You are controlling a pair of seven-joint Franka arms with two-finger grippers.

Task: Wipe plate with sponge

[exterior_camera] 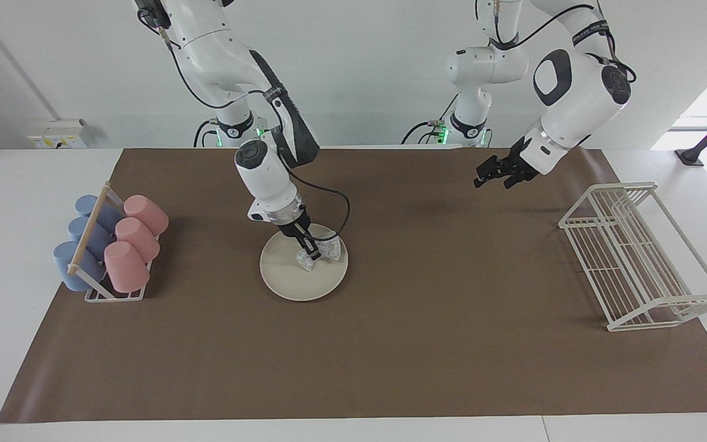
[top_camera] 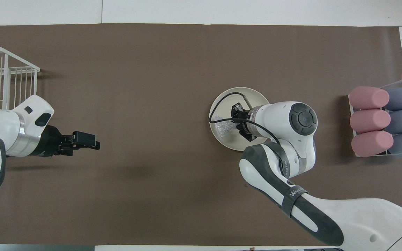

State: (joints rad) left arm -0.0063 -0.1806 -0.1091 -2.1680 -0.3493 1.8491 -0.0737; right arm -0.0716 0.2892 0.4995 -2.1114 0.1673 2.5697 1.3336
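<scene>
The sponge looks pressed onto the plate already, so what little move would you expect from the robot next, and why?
Probably a short sideways stroke. The right gripper is shut on the sponge, which rests on the plate, so sliding it over the bare cream surface should come next. The left gripper waits above the brown mat.

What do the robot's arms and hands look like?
Both arms are chunky, smooth and white, with rounded joints and dark grey or black patches and round caps. The right arm has thin black cables looping along it and a dark band with white lettering. The right hand and left hand are small, black and boxy, each with two fingers.
</scene>
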